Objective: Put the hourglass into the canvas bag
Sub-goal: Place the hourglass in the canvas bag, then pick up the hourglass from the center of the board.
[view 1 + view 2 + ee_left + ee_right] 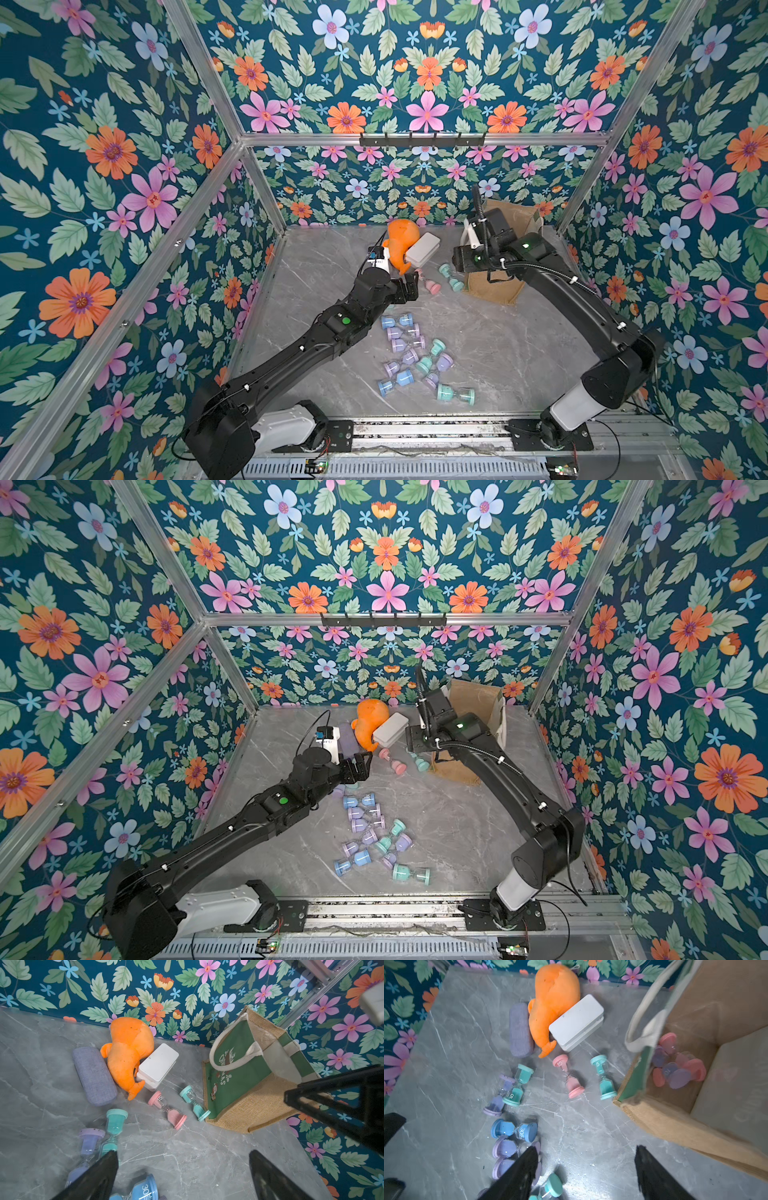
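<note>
The canvas bag (255, 1105) stands open at the back right of the table, in tan jute with a green front; several pink and purple hourglasses (679, 1068) lie inside it. A pink hourglass (430, 284) and a teal hourglass (451, 276) lie on the table just left of the bag (494, 286). My left gripper (182, 1151) is open over bare table, close to the pink hourglass (167, 1109). My right gripper (586, 1148) hangs open and empty above the table beside the bag (675, 1122). A pile of blue, purple and teal hourglasses (415, 357) lies mid-table.
An orange plush toy (401, 245), a white box (423, 248) and a grey-purple fabric case (94, 1076) crowd the back middle. Flowered walls with aluminium posts enclose the table. A black hook rail (422, 139) hangs on the back wall.
</note>
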Motion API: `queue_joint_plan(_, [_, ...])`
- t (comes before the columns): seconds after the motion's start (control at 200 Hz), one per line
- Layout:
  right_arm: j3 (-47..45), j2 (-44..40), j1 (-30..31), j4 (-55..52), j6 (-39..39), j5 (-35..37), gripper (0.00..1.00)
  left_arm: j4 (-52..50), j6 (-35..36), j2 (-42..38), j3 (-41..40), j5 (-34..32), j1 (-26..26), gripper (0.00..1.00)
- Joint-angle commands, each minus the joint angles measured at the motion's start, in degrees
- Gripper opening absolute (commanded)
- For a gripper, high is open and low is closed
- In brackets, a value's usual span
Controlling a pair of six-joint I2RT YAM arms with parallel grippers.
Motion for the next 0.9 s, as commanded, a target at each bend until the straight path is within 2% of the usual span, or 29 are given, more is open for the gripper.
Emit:
queue_joint_plan(0.0, [0.54, 4.99, 2.07, 1.64, -1.22, 1.71, 0.75, -0.19, -1.12, -1.16, -1.52, -2.15, 0.1, 1.0])
queue_joint_plan(0.335, [-0.95, 18.88, 2.4, 8.0, -1.11, -0.6, 0.75, 0.38, -3.41, -2.16, -5.07, -5.3, 0.11, 1.0])
queue_joint_plan(0.67, [6.01, 30.47, 1.94, 8.32, -3.58, 1.61, 0.76, 1.83, -4.98, -2.08, -6.83, -6.78, 0.05, 1.0])
queue_joint_plan(0.895, [9.77, 35.02, 0.84, 7.97, -4.07, 1.22, 0.76, 1.63, -5.03, -1.6, -7.01, -7.14, 0.09, 1.0])
